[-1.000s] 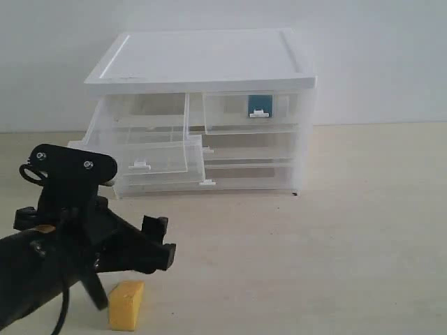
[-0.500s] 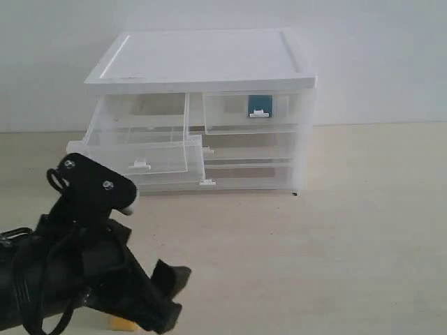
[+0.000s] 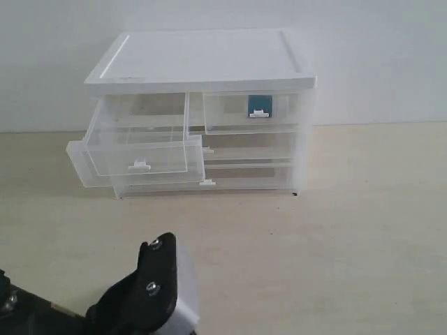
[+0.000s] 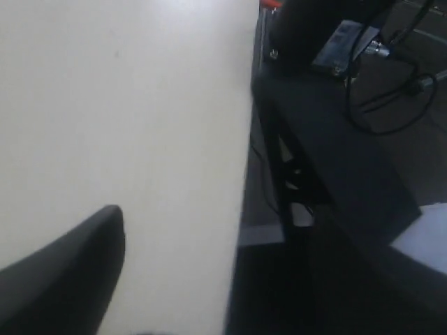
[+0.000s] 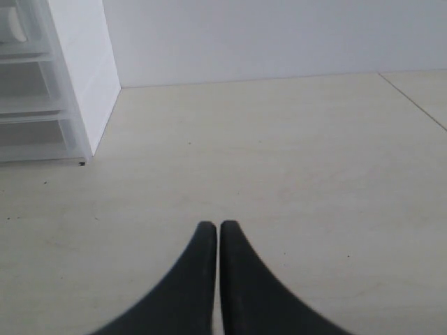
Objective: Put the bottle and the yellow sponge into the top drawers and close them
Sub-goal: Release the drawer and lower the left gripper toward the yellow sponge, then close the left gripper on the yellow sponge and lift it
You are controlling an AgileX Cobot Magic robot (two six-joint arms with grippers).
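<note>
- The yellow sponge is not seen in any view. It may be hidden under the left arm (image 3: 143,300), which is low over the desk (image 3: 349,230), but that cannot be told.
- As foam, the sponge is judged light, soft and springy, neither fragile nor slippery. A gentle pinch across 2 opposite sides near its middle is advised, since a hard squeeze would only crush it out of shape.
- The bottle (image 3: 259,103) is made out only as a teal-blue patch behind the front of the right top drawer (image 3: 230,115), which is pushed in.
- The left top drawer (image 3: 140,143) is pulled out, and nothing is seen in it.
- Of the left claw both dark fingers are shown, over bare desk close to an edge. This claw is apart, and nothing is seen held by it.
- The right claw (image 5: 218,234) is pressed together and empty. It is held above bare desk, apart from the cabinet (image 5: 77,77), and nothing is touched by it.
</note>
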